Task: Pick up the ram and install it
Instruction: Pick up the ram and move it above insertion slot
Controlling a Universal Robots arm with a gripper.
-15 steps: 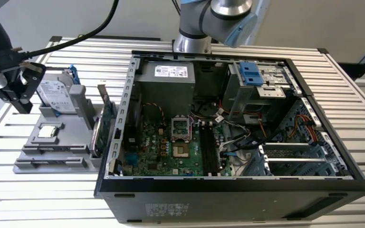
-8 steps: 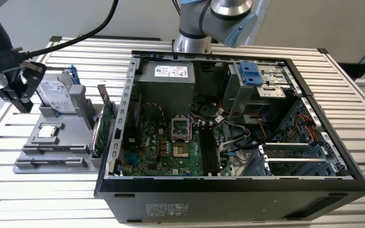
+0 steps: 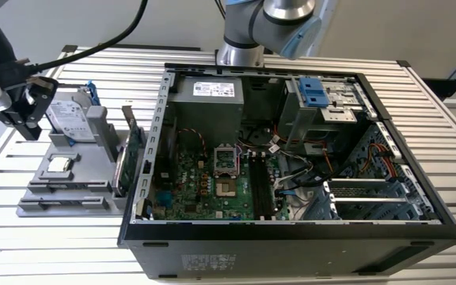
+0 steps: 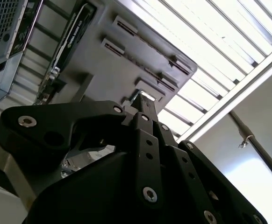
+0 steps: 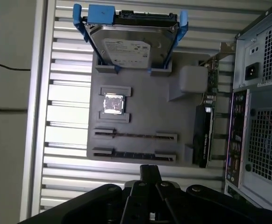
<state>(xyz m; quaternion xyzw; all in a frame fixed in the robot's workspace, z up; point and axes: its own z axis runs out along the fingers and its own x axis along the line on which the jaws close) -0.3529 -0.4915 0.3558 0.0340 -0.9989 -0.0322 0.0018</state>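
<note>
Newbie: those black fingers (image 5: 146, 172), wide or narrow? And where's the long thin ram stick (image 5: 135, 154)?

Regular: fingers are pinched together with nothing in them, hanging just off the edge of the grey plastic tray (image 5: 145, 107). The ram stands on edge in the slot row nearest them, untouched. Another thin stick (image 5: 135, 136) is in the next row. Past that there's a small square silver chip (image 5: 113, 103), a silver hard drive in a blue bracket (image 5: 126, 46), and a green expansion card (image 3: 133, 142) along the side. The open black computer case (image 3: 291, 243) sits beside the tray on the slatted metal tabletop (image 3: 54, 249).
</note>
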